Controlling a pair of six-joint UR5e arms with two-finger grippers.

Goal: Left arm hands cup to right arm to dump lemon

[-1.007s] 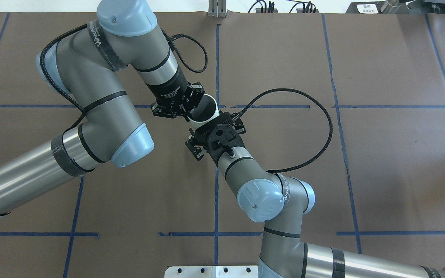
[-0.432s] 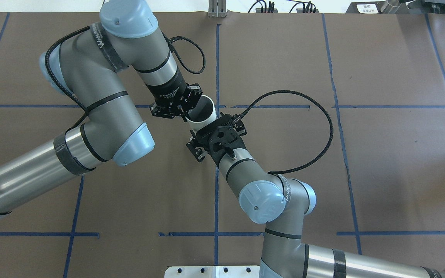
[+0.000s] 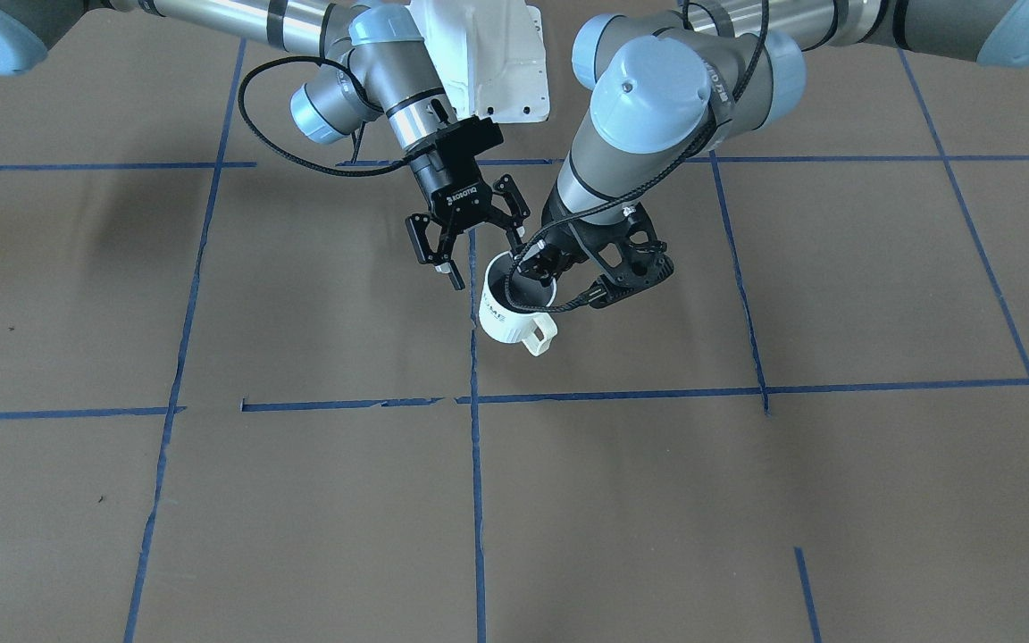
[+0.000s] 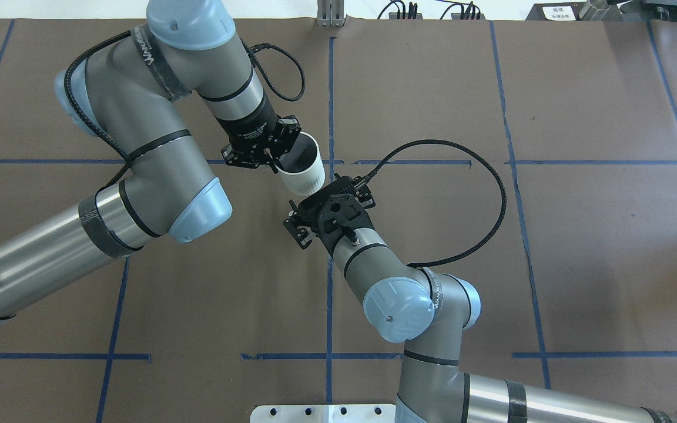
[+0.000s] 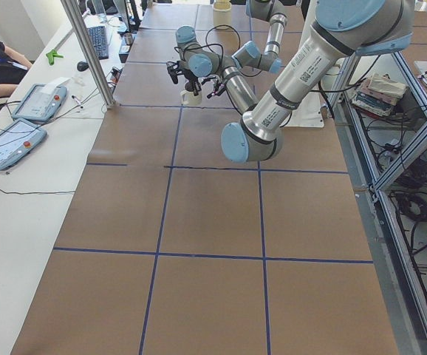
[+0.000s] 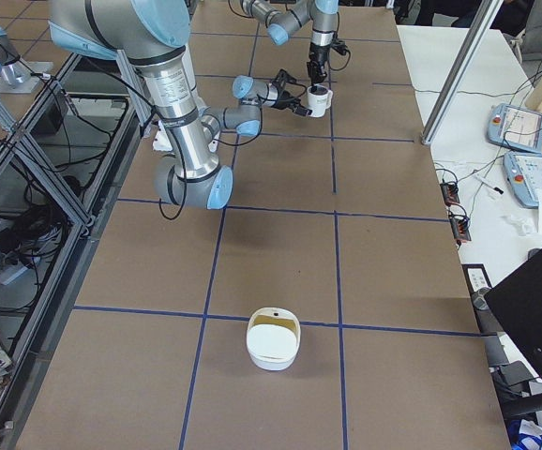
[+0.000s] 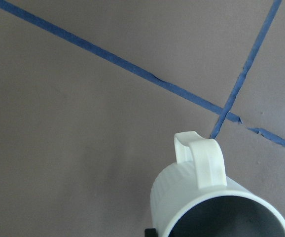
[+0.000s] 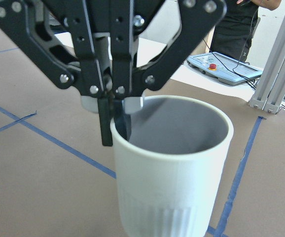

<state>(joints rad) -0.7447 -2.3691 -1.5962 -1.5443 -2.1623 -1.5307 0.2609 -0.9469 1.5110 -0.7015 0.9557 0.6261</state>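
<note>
The white cup (image 4: 302, 167) hangs above the table, slightly tilted, with its handle (image 3: 539, 337) facing away from the robot. My left gripper (image 4: 272, 160) is shut on the cup's rim, one finger inside and one outside, as the right wrist view (image 8: 117, 123) shows. The left wrist view shows the cup (image 7: 206, 207) from above. My right gripper (image 3: 485, 256) is open and empty, just beside the cup and apart from it; it also shows in the overhead view (image 4: 324, 198). The cup's inside looks grey and dark. The lemon is hidden or out of view.
The brown table cover (image 4: 550, 247) has blue tape lines (image 4: 329, 88). A white bowl (image 6: 273, 339) stands far off at the table's right end. Operators' desks with tablets (image 5: 10, 140) run along the far side.
My left arm has carried the cup a little way, out from between the right gripper's open fingers. The right arm has hardly moved.
</note>
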